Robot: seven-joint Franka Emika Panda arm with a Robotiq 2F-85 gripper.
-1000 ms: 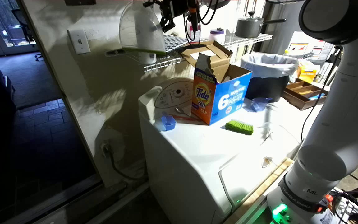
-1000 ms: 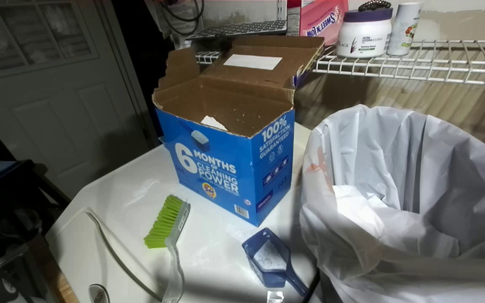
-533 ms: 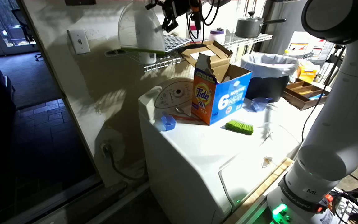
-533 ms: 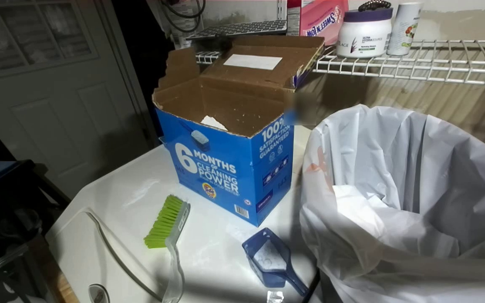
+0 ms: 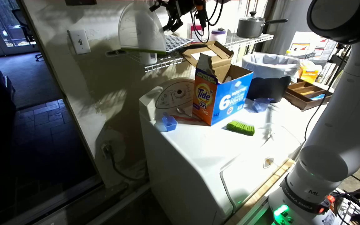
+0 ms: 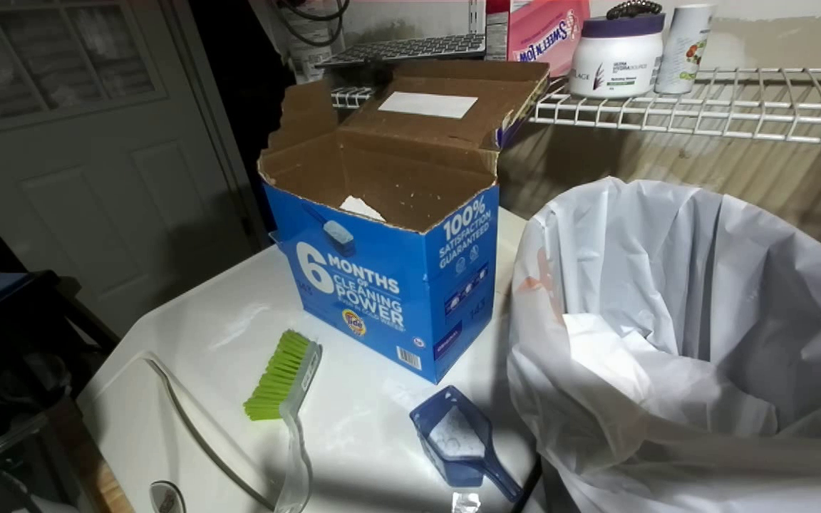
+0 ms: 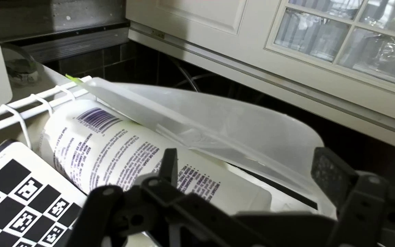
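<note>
My gripper (image 7: 250, 168) is open and empty, its two black fingers wide apart. In an exterior view the gripper (image 5: 162, 17) is at the top, above the wire shelf. Nearest to it are a white bottle (image 7: 122, 151) with purple print and a translucent dustpan (image 7: 225, 116) with a green edge. In the wrist view the left finger overlaps the bottle and the right finger overlaps the dustpan's end; I cannot tell whether they touch. In an exterior view the dustpan (image 5: 128, 31) stands on the shelf's end in front of the bottle (image 5: 148, 58).
A checkered marker board (image 7: 26, 206) lies beside the bottle on the wire shelf (image 6: 703, 114). Below, on the white machine, stand an open Tide box (image 6: 375, 285), a green brush (image 6: 282, 377), blue scoops (image 6: 453, 434) and a lined bin (image 6: 596, 285). A pot (image 5: 251, 26) is farther along the shelf.
In an exterior view my gripper and its cables have shifted a little to the right, and the upper arm has moved slightly right too. The things on the machine have not moved.
</note>
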